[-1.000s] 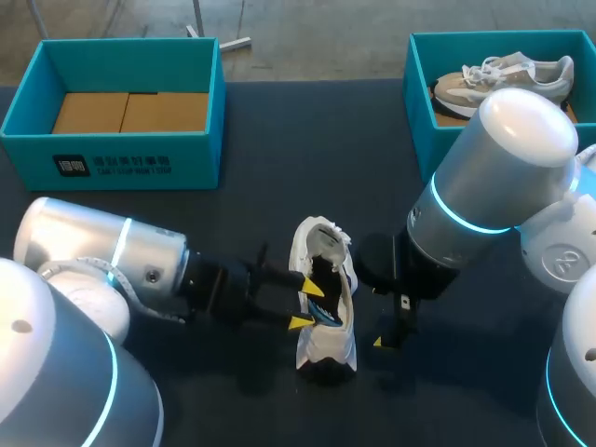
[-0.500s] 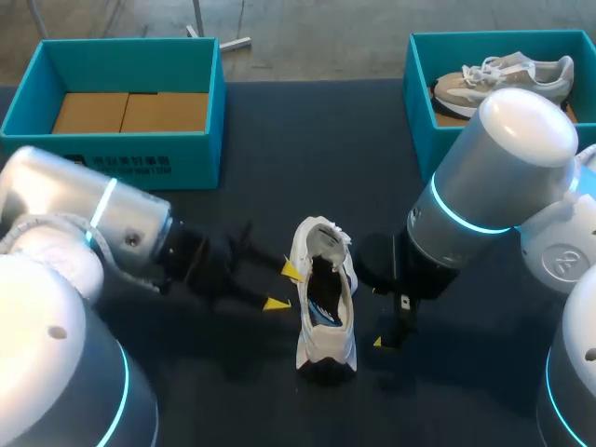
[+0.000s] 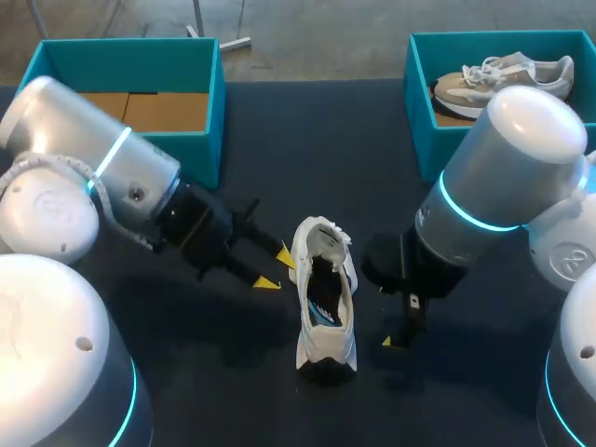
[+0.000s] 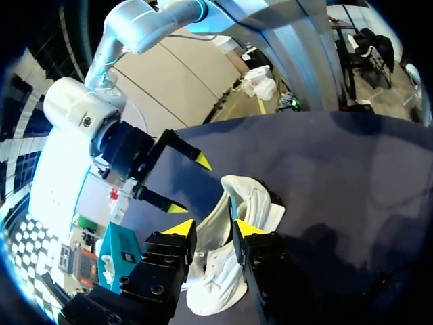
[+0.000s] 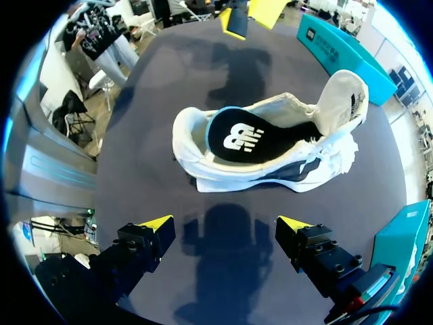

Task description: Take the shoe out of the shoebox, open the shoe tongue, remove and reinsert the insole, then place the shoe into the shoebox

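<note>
Our left fingers [image 3: 266, 282] have drawn back out of the shoe [image 3: 324, 312] and now hang apart just to its left. The shoe stands unmoved on the worktop [image 3: 307, 140], midway between the two arms. Our right fingers [image 5: 157, 223], spread wide, hover close at its right, hardly shifted.

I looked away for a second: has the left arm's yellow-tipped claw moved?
Yes. The left gripper has drawn back from the white shoe, out of its opening, leftward toward the left teal box; the shoe itself stayed put.
</note>
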You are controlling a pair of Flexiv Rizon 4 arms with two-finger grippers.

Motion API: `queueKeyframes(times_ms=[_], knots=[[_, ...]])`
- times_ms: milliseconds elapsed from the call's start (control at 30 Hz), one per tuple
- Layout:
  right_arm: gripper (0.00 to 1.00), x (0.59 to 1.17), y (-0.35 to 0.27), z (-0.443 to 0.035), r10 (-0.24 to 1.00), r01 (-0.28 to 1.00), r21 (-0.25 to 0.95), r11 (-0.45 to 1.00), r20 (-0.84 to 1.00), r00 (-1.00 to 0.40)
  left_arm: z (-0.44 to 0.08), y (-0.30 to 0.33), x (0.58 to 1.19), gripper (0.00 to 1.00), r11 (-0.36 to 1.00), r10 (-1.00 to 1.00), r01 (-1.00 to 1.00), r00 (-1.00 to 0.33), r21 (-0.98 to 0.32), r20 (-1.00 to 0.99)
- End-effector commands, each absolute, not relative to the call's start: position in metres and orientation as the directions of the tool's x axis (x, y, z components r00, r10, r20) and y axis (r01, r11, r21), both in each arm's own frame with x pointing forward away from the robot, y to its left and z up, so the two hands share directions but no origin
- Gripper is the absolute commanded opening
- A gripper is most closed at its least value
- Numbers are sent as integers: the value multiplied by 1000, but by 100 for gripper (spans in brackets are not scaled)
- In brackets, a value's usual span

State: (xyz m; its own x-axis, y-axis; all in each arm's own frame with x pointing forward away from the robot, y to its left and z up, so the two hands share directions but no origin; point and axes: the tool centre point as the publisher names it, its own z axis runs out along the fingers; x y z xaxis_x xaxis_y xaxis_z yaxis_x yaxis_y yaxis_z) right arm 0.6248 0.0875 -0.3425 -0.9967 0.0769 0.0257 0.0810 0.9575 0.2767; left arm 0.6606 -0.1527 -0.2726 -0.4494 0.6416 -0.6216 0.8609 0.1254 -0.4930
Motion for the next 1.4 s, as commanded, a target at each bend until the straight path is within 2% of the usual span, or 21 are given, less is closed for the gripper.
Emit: queueKeyframes(times_ms=[33, 100, 167, 267, 533, 1400], knots=[[100, 614, 53, -327, 57, 63, 299, 952, 28, -998, -268, -158, 661, 35, 121, 785, 875, -373, -469, -495], [100, 612, 45, -324, 44, 52, 287, 957, 33, -998, -268, -160, 661, 31, 117, 806, 877, -358, -466, -472], [100, 611, 36, -322, 43, 51, 286, 957, 33, -999, -268, -162, 660, 22, 116, 832, 885, -335, -451, -443], [100, 608, 20, -319, 42, 50, 290, 956, 34, -999, -268, -165, 657, 0, 104, 871, 893, -295, -438, -393], [100, 603, -9, -315, 44, 58, 289, 956, 55, -998, -263, -181, 654, 0, 73, 943, 918, -191, -390, -273], [100, 603, -9, -315, 44, 58, 289, 956, 55, -998, -262, -183, 655, 0, 72, 944, 919, -188, -388, -270]])
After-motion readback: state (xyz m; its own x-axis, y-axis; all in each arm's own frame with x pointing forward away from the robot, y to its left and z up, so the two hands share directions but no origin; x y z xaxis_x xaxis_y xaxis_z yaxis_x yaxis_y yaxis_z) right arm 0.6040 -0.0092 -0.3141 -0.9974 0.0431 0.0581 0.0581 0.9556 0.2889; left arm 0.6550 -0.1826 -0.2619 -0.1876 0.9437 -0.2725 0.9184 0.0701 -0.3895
